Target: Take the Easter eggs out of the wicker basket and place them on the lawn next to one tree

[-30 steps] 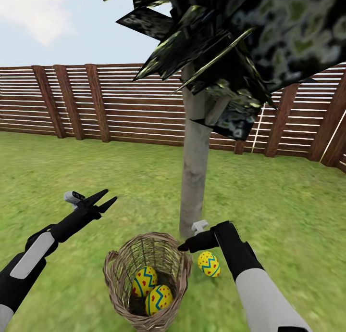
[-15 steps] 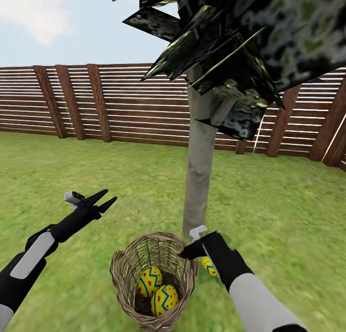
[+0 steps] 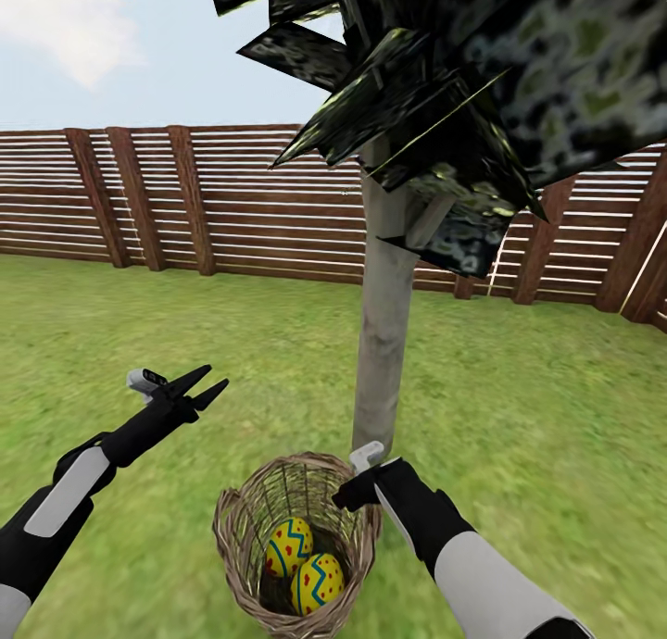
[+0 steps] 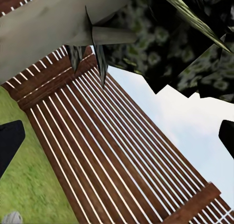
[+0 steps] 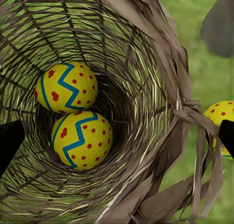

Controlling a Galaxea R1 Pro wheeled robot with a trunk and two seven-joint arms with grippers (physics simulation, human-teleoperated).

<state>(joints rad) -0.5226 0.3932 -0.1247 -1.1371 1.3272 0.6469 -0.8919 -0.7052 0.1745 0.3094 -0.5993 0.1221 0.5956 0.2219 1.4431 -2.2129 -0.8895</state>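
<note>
Basket: small round open-weave wicker basket of brown-grey twigs [image 3: 295,537], low centre of the head view, standing on the grass; seen from above through the right wrist camera [image 5: 146,87], its woven wall curving round the hollow.
Eggs inside: two yellow Easter eggs with blue zigzag bands and red spots, at the basket's bottom, touching; one [image 3: 289,545] toward the upper left, the other [image 3: 317,582] lower right of it. Same pair in the right wrist view [image 5: 67,87] and [image 5: 82,140].
Egg outside: third yellow spotted egg [image 5: 222,119] at the right edge of the right wrist view, on the grass just beyond the basket wall, partly hidden by twigs.
Right tool: black two-fingered tool [image 3: 350,491] at the basket's right rim, just over the opening; fingertips at the left and right edges of the right wrist view, spread wide, holding nothing.
Left tool: black pointed tool [image 3: 199,387] at left centre of the head view, raised well above the grass and well apart from the basket, prongs parted wide, empty.
Lawn: mottled green grass ground [image 3: 537,398] across the middle of the frame.
Tree: thick smooth pale grey trunk [image 3: 384,333] just behind the basket, with dark angular leaf clusters in the upper right.
Fence: brown horizontal-slat wooden fence [image 3: 139,194] across the far background.
</note>
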